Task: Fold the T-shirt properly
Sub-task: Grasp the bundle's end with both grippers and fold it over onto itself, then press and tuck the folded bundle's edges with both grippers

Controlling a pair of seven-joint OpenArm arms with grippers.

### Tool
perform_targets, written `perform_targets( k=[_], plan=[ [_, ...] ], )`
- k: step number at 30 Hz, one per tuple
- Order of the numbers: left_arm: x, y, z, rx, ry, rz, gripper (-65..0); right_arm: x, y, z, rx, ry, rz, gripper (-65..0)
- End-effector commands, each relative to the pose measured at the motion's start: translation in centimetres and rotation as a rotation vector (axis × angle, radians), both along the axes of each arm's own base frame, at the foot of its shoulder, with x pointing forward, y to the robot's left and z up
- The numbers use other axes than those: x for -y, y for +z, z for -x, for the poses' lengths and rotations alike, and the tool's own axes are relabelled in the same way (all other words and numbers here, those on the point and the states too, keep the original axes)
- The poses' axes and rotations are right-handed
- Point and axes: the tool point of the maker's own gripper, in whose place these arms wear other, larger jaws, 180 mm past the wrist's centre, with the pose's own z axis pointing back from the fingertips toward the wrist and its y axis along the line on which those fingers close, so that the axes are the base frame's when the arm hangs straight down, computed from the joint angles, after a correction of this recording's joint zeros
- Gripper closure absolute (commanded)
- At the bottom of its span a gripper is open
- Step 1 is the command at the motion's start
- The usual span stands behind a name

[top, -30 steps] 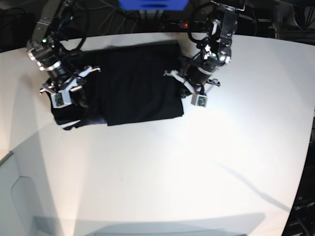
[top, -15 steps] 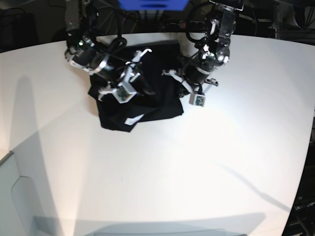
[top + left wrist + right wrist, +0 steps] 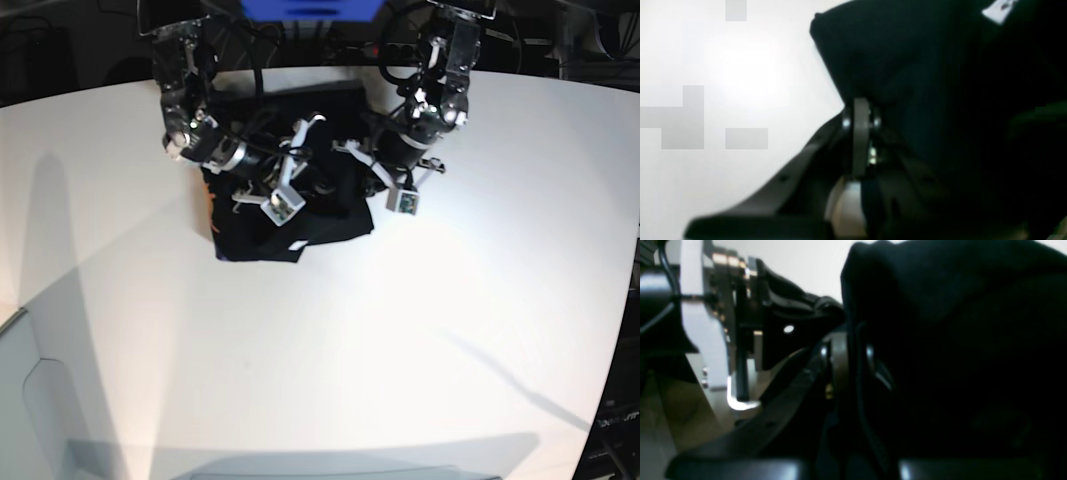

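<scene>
Presently, findings as follows:

- The T-shirt (image 3: 290, 205) lies as a bunched, partly folded black mass on the far part of the white table (image 3: 400, 340), between the two arms; a small white label (image 3: 296, 246) shows at its near edge and a sliver of orange print (image 3: 210, 205) at its left edge.
- The right gripper (image 3: 305, 185), reaching in from the left, sits over the middle of the cloth. In the right wrist view black fabric (image 3: 940, 356) is drawn tight against the fingers and appears pinched between them; judged clamped on the T-shirt.
- The left gripper (image 3: 372, 172) is at the right edge of the cloth. The left wrist view shows fabric (image 3: 907, 66) bunched at the fingertips, so it looks clamped on the edge, though the contact itself is dark.
- Risk: the two grippers stand close together. The left arm's body fills the left of the right wrist view; a further inward move could cause collision.
- Risk: the carried layer looks bunched, not flat. Release here would likely leave a lumpy, skewed fold.
- Risk: either grip may hold several layers, so lifting could drag the lower panel and undo the fold.
- Risk: the near left corner (image 3: 222, 252) already juts out unevenly; pulling would worsen it.
</scene>
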Motion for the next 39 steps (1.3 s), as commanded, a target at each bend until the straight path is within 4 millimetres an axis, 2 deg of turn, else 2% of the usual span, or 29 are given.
perform_targets(
  k=[1,4,8,12,14,17,20,22,25,33,39],
  plan=[
    [0.0,0.9,-0.5,0.029,0.0,0.006,0.0,-1.0,1.8,-0.5,0.046,0.007,-0.057,0.0],
    [0.0,0.9,-0.5,0.029,0.0,0.006,0.0,-2.4,2.1,0.2,0.049,0.055,-0.067,0.0],
    [0.0,0.8,-0.5,0.028,0.0,0.006,0.0,-3.4,2.1,0.8,0.047,0.085,-0.076,0.0],
    [-0.7,0.7,-0.4,0.028,-0.006,-0.016,0.0,-4.3,2.6,0.7,0.067,0.123,-0.074,-0.5],
    [-0.9,0.8,-0.5,0.031,-0.007,-0.02,0.0,-4.4,2.8,0.7,0.074,0.135,-0.071,-6.0],
    [-0.9,1.5,-0.3,0.049,-0.009,-0.018,0.0,-4.2,2.8,0.7,0.079,0.138,-0.064,-18.4],
    [-2.0,2.7,-0.8,0.082,0.019,-0.028,0.0,-4.1,2.9,0.7,0.081,0.135,-0.067,-29.8],
    [-2.7,3.2,-1.0,0.096,0.038,-0.032,0.0,-4.0,3.1,0.5,0.09,0.13,-0.071,-33.5],
    [-4.0,3.2,-0.5,0.091,0.067,-0.046,0.0,-3.9,4.2,0.4,0.122,0.126,-0.08,-34.4],
    [-8.1,4.0,1.8,0.086,0.164,-0.093,0.0,-0.5,7.9,-1.3,0.235,0.009,-0.077,-34.4],
    [-12.7,5.7,2.9,0.114,0.266,-0.161,0.0,4.1,8.0,-2.0,0.244,-0.126,-0.032,-34.4]
  ],
)
